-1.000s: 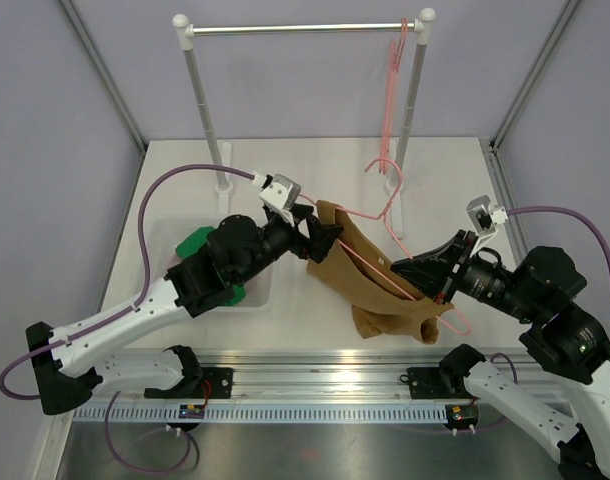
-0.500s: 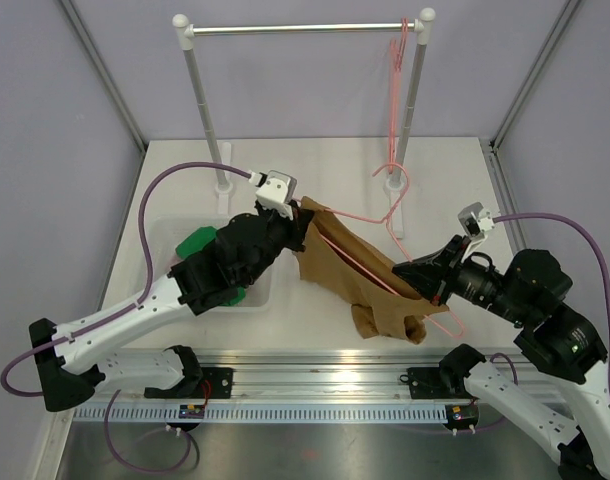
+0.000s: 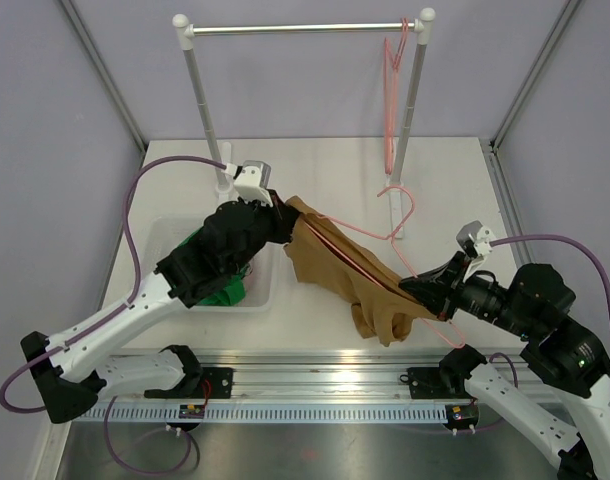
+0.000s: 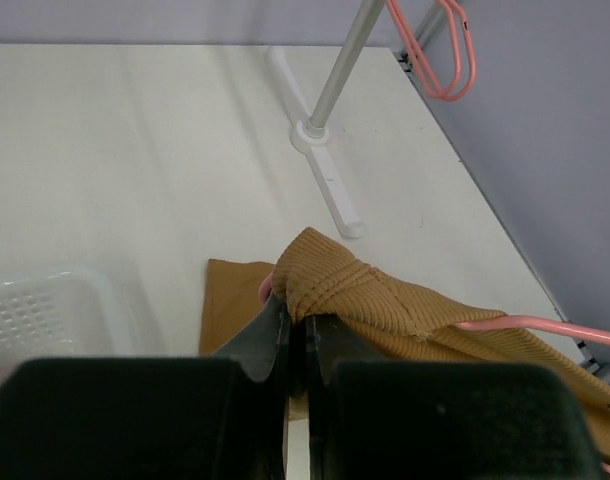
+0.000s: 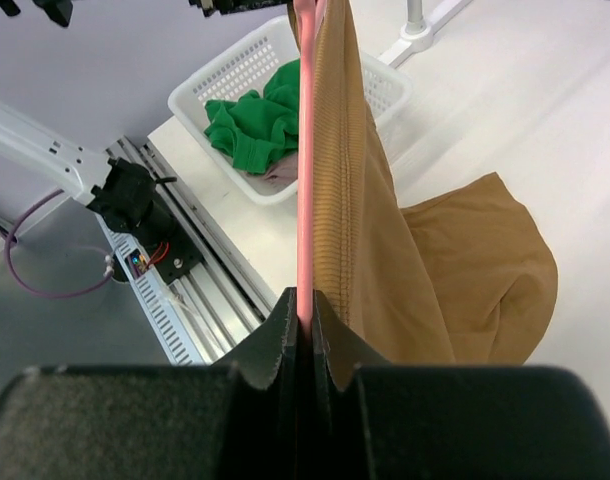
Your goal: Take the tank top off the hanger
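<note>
Hanger point(image 5: 305, 150) mostly out of tank top point(image 3: 330, 262). My left claw point(image 4: 296, 325) pinched tight on its strap; right claw point(image 5: 305, 305), 4 o'clock of it, clamped on hanger.

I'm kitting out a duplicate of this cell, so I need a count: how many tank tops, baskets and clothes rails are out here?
Tank top: 1
Basket: 1
Clothes rail: 1
Total: 3
</note>
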